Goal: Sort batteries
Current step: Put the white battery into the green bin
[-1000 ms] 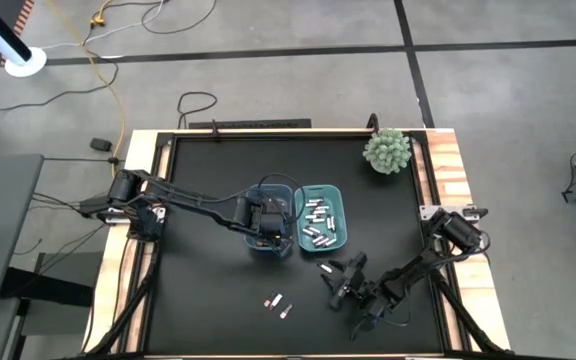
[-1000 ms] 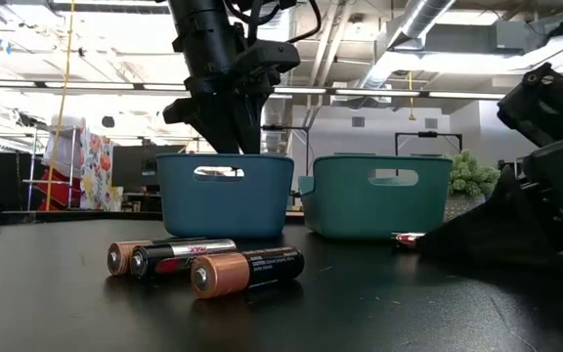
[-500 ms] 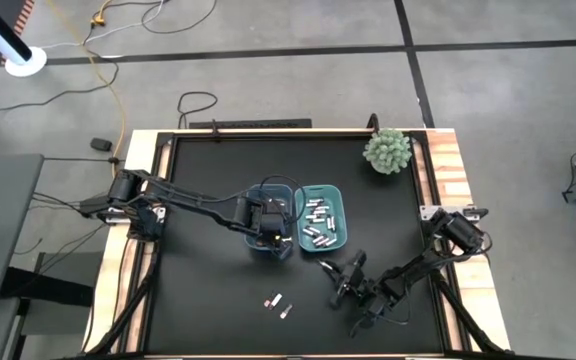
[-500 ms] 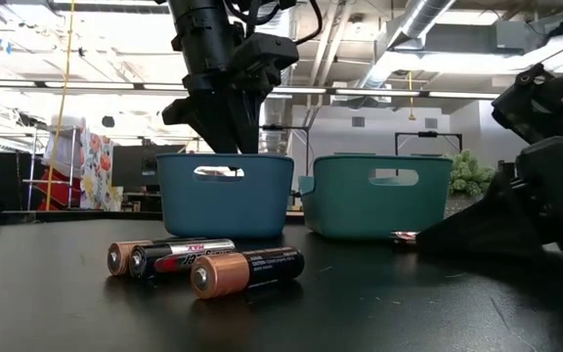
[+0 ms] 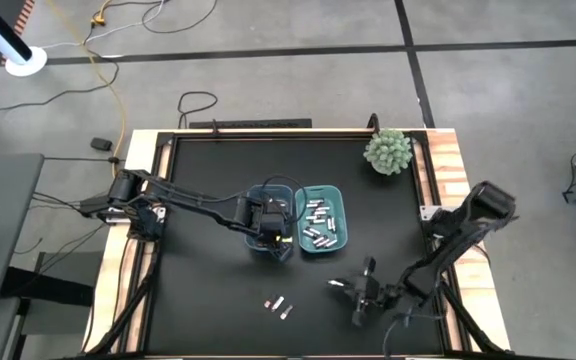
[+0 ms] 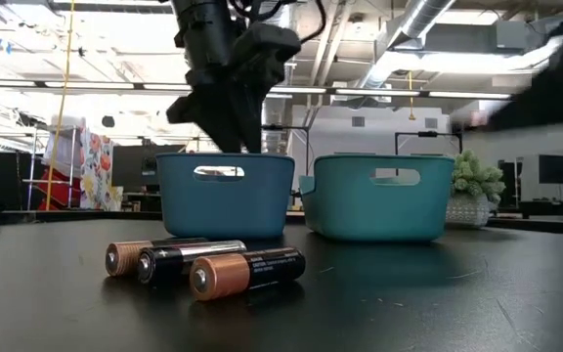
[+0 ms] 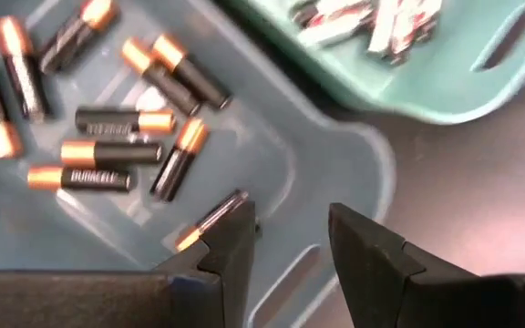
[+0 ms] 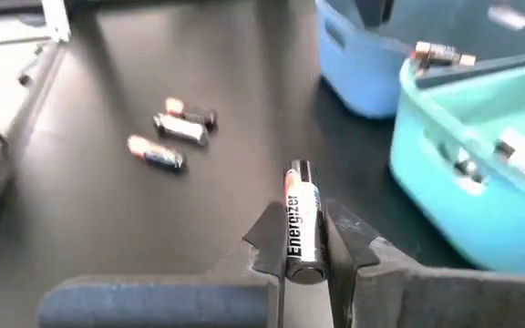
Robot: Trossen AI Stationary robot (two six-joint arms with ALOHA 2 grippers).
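I see my right gripper [image 8: 305, 239] pinching a silvery Energizer battery [image 8: 300, 219] above the black table [image 5: 208, 270], near the teal plastic bin [image 5: 320, 216]. My left gripper [image 7: 285, 239] hangs spread over the blue plastic bin [image 7: 272, 155] of copper-ended dark batteries [image 7: 108, 146].

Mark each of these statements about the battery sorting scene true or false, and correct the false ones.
1. The right hand grips an Energizer battery. True.
2. The left hand is shut on a Duracell cell. False: its fingers are apart with nothing between them, over the blue bin.
3. Three loose batteries lie on the table in front of the bins. True.
4. The teal bin is empty. False: it holds several silvery-white cells.
5. The small potted plant stands between the two bins. False: it stands near the table's far right corner.
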